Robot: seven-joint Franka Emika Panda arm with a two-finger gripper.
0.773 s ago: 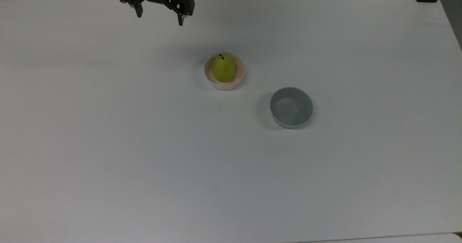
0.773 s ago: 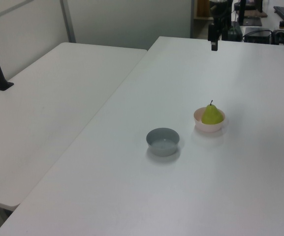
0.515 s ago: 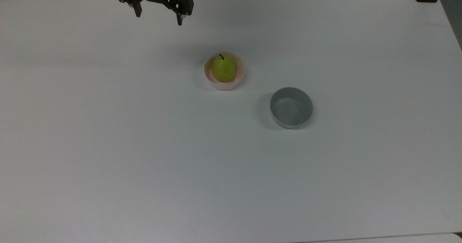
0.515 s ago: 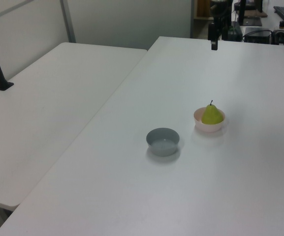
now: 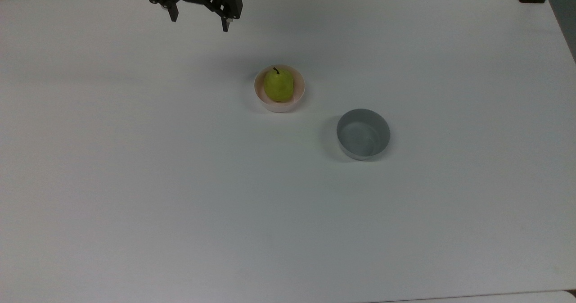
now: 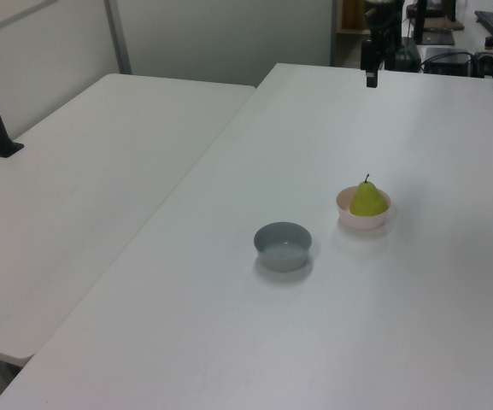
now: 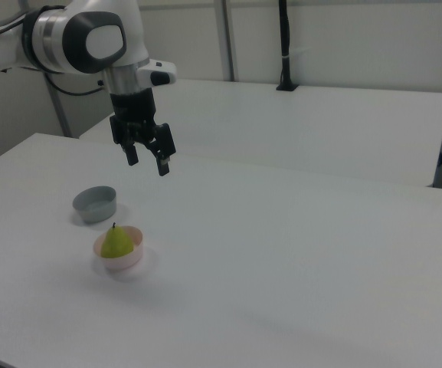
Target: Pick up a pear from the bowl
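Note:
A yellow-green pear [image 5: 278, 85] [image 6: 367, 200] [image 7: 116, 242] with a dark stem sits upright in the pale pink bowl [image 5: 279, 106] [image 6: 362, 221] [image 7: 121, 262] near the table's middle. My gripper [image 5: 199, 25] [image 7: 148, 162] hangs open and empty high above the table, with its fingers spread wide. In the top view it is up and to the left of the bowl, near the table's far edge. In the left view the gripper [image 6: 371, 77] shows at the table's far end.
An empty grey bowl [image 5: 363, 134] [image 6: 283, 246] [image 7: 95, 204] stands a short way from the pink one, down and right of it in the top view. A second white table [image 6: 84, 179] adjoins on the left view's left. A black post [image 7: 284, 46] rises behind.

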